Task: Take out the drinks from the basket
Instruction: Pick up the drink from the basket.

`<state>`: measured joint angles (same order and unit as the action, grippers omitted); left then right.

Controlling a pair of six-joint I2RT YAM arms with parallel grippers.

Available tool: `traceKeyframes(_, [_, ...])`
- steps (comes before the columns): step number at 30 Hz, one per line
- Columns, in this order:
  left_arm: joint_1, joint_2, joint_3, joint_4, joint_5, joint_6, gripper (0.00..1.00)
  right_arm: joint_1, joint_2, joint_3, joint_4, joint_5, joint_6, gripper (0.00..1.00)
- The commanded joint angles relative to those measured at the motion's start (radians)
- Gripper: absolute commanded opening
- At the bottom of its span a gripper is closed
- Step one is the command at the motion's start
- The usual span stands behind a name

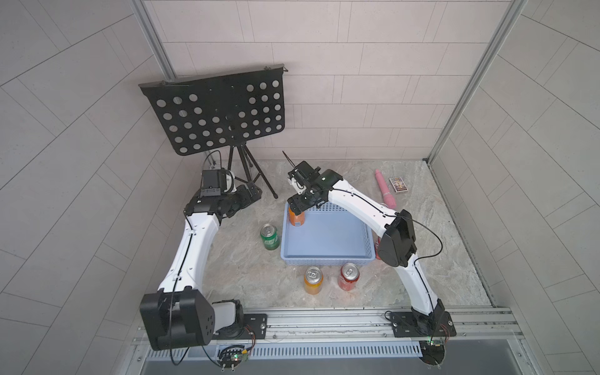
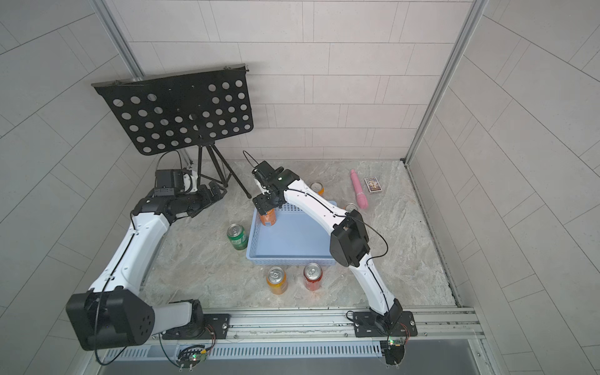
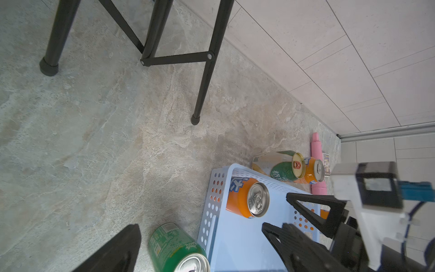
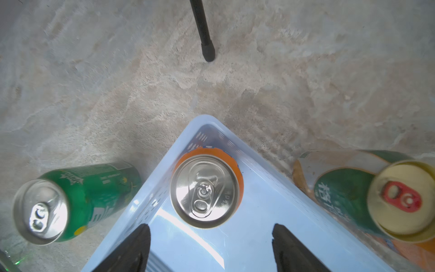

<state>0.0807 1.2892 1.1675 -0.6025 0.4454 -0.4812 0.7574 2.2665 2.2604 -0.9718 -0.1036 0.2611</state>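
right gripper (image 4: 210, 232) over the far-left corner of the basket (image 1: 328, 259), jaws spread wider than the can and empty, nothing btwn them yet. target's the orange can (image 4: 204, 190), upright, tucked tight into that corner. looks like the last drink inside, rest of the tray floor is bare. already out on the table: green can (image 1: 269, 237) just beside the basket's left wall, yellow-orange can (image 1: 313, 280) and red can (image 1: 349, 276) in front, dark green-gold can (image 4: 341, 195) behind the far wall. left gripper (image 1: 253, 194) parked off by the music stand (image 1: 214, 113) legs, can't tell if its jaws are apart or closed.

handling, my read: tab looks unopened so prob full, some weight, stiff enough to squeeze. painted wall is smooth and likely slick, thin metal, so firm not crushing. best hold is across the body just below the rim. catch: walls crowd two sides, so fingers need to drop into the free sides, then lift straight up before swinging out.
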Motion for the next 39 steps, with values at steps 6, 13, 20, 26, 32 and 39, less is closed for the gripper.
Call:
traceKeyframes(6, [0.003, 0.061, 0.021, -0.005, 0.098, -0.002, 1.00, 0.008, 0.067, 0.056, -0.011, 0.052, -0.012, 0.85])
traceKeyframes(13, [0.003, 0.056, 0.016, 0.004, 0.109, -0.004, 1.00, 0.007, 0.123, 0.093, -0.001, 0.047, -0.005, 0.85])
traceKeyframes(20, [0.003, 0.056, 0.012, 0.010, 0.118, -0.008, 1.00, 0.008, 0.176, 0.136, 0.005, 0.048, 0.003, 0.85])
traceKeyframes(26, [0.004, 0.058, 0.012, 0.018, 0.128, -0.013, 1.00, 0.007, 0.205, 0.143, 0.005, 0.048, 0.010, 0.84])
traceKeyframes(32, [0.005, 0.058, 0.009, 0.021, 0.131, -0.015, 1.00, 0.008, 0.216, 0.139, 0.015, 0.048, 0.010, 0.76])
traceKeyframes(39, [0.008, 0.057, 0.006, 0.022, 0.129, -0.015, 1.00, 0.008, 0.183, 0.128, -0.001, 0.060, 0.017, 0.53])
